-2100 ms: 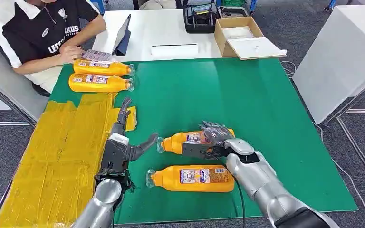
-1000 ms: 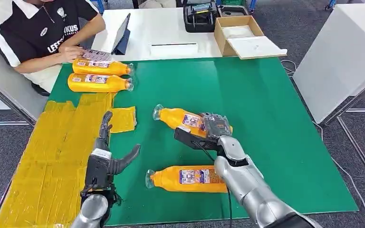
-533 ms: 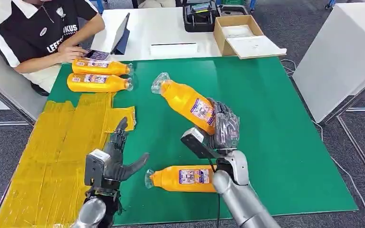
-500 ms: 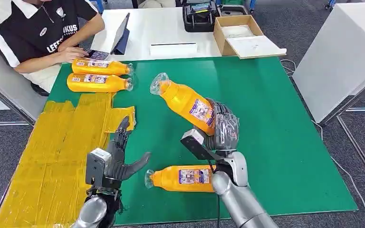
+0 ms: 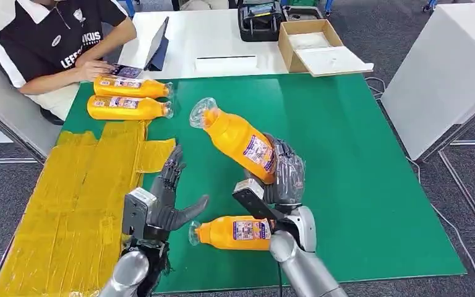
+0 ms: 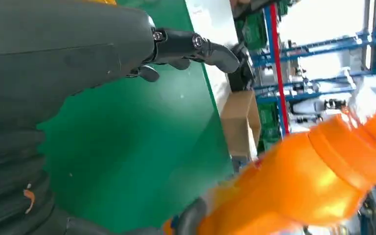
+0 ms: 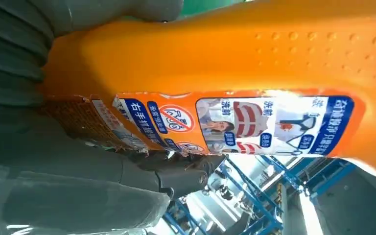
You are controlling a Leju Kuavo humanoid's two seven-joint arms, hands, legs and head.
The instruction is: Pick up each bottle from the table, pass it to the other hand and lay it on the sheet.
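My right hand (image 5: 284, 176) grips an orange bottle (image 5: 238, 139) by its base and holds it tilted above the green mat (image 5: 346, 154), its clear cap pointing up and to the left. The right wrist view has the bottle's label (image 7: 235, 122) close up against the hand. My left hand (image 5: 167, 201) stands open at the edge of the yellow sheet (image 5: 80, 198), fingers spread, a short way left of the raised bottle (image 6: 308, 186). A second orange bottle (image 5: 232, 232) lies on the mat below my right hand. Two more bottles (image 5: 130, 98) lie side by side at the sheet's far end.
A person (image 5: 49, 43) sits at the far left corner, one hand close to the two far bottles. Behind the mat, the white table carries a tablet (image 5: 159, 44), a cardboard box (image 5: 312, 46) and a black case (image 5: 261, 21). A white cabinet (image 5: 451, 74) stands on the right.
My right hand has lifted the bottle off the mat and tipped it cap-up, carrying it left. My left hand shifted only a little, with fingers spread.
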